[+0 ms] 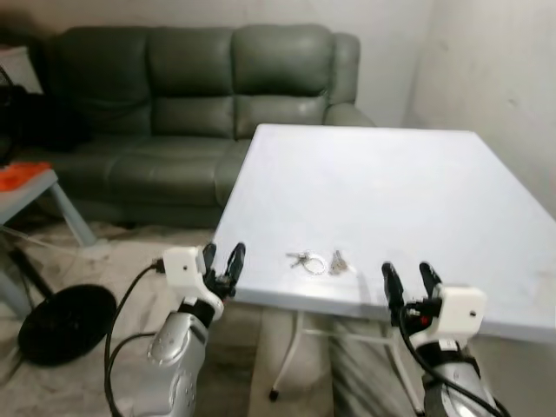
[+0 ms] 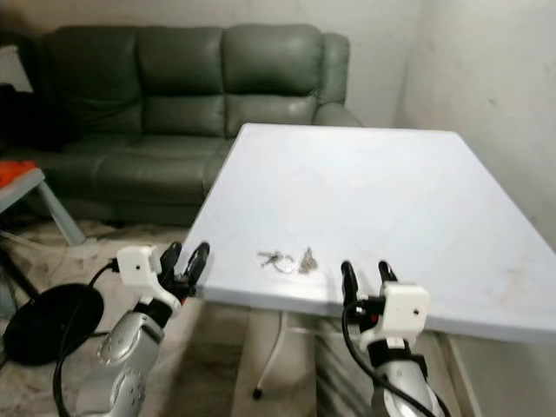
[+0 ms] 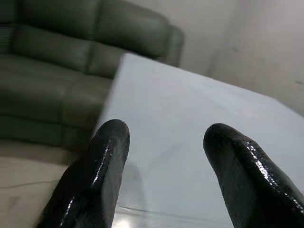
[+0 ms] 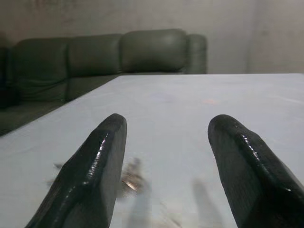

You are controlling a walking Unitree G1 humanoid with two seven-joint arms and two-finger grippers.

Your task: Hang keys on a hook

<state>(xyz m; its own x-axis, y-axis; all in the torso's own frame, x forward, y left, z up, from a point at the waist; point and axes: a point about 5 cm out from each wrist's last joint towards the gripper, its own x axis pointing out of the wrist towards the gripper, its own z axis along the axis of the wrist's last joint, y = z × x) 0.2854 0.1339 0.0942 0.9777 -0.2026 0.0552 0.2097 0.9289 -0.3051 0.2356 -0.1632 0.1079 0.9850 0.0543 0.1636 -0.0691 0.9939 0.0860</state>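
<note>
Keys lie on white table near its front edge. Left gripper raised at the table's near-left corner, right gripper at the front edge; both spread wide, holding nothing.

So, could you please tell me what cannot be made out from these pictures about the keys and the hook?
- Small silver keys on a ring on the white square table: too small in the eye views to count.
- In the right wrist view, the open right gripper has its left finger covering part of the blurred keys.
- The hook: cannot tell where it is.
</note>
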